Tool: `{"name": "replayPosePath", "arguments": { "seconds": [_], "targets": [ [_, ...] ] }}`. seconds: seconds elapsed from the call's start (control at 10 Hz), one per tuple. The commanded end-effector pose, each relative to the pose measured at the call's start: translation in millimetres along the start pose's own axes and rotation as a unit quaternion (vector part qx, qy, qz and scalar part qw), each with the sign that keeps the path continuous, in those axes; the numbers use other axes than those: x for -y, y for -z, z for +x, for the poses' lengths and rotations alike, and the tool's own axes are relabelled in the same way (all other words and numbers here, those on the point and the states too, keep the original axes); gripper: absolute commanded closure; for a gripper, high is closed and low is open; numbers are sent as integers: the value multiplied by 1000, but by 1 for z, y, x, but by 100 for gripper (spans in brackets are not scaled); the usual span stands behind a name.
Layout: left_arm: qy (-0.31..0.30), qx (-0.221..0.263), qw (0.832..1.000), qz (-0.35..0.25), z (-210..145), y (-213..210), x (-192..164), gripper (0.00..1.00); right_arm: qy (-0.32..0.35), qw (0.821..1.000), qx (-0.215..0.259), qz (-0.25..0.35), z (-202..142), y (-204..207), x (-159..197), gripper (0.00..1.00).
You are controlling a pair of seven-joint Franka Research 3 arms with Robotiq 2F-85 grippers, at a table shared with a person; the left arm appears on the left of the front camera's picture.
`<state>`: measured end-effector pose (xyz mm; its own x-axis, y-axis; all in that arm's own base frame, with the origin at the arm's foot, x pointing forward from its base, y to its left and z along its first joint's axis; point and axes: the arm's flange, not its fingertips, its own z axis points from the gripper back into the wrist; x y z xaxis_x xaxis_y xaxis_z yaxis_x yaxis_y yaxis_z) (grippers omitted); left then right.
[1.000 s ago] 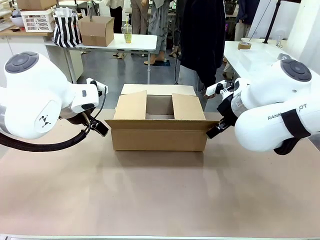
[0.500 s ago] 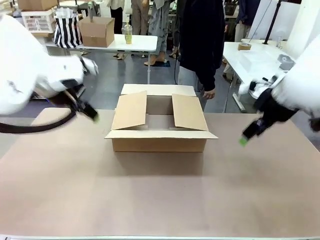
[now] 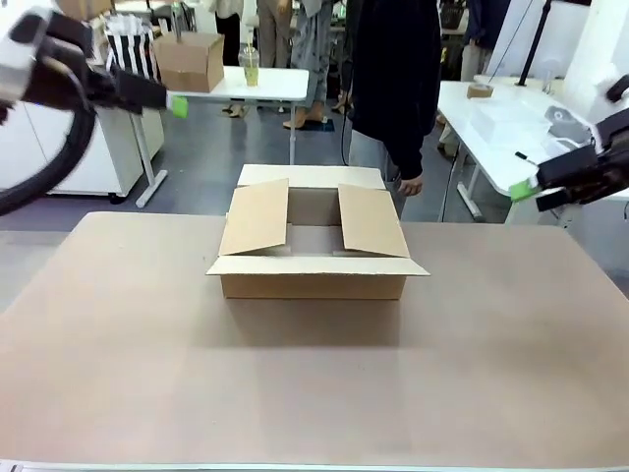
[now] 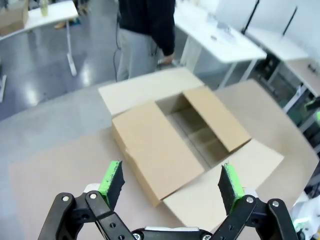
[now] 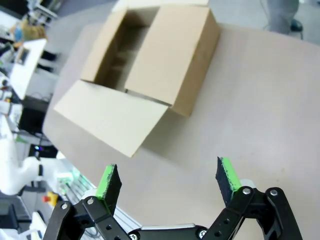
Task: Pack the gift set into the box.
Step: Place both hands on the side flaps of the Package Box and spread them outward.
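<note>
Left gripper hangs high above the table's left far corner with its green-padded fingers spread wide apart and nothing between them. The right gripper is raised off the right edge, its jaws also wide apart and holding nothing; its wrist view looks down past the pads at the carton.

The box sits in the middle of the table, nearer the far side. It is a wide, shallow carton of plain matte brown cardboard with crisp, straight edges. Its near flap lies folded outward and roughly level, and the far flap is folded outward towards the person. The two side flaps slant inward over the opening, leaving a gap between them. Through that gap the left wrist view shows the bare cardboard floor.

The table top is smooth and tan. A person in a dark top stands just behind the box, one hand hanging near its far right corner.
</note>
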<state>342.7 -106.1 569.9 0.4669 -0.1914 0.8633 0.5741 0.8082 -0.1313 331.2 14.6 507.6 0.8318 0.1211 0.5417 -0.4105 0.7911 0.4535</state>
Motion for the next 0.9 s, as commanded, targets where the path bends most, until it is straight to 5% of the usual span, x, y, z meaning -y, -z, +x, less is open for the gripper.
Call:
{"name": "replayPosePath", "arguments": {
  "seconds": [0.0, 0.1, 0.3, 0.4, 0.5, 0.7, 0.8],
  "targets": [
    [21, -53, 998, 22, -8, 8, 1, 0, 13, 1000, 18, 12, 1, -9, 2, 0],
    [0, 0, 1000, 0, 0, 0, 0, 0, 16, 997, 14, 73, 4, -3, 1, 0],
    [-60, -78, 978, -185, -8, 20, -3, 0, 101, 973, 23, 208, 24, 8, 3, 0],
    [-155, -62, 943, -290, -10, 22, -11, 0, 198, 930, -4, 310, 38, 10, 2, 0],
    [-216, -40, 923, -317, -14, 22, -22, 0, 249, 892, -40, 374, 46, 12, 5, 0],
    [-264, 25, 880, -395, -20, 21, -40, 0, 279, 859, -42, 427, 52, 17, 13, 0],
    [-274, 35, 878, -392, -21, 23, -45, 0, 288, 861, -38, 418, 53, 21, 15, 0]
  ]
}}
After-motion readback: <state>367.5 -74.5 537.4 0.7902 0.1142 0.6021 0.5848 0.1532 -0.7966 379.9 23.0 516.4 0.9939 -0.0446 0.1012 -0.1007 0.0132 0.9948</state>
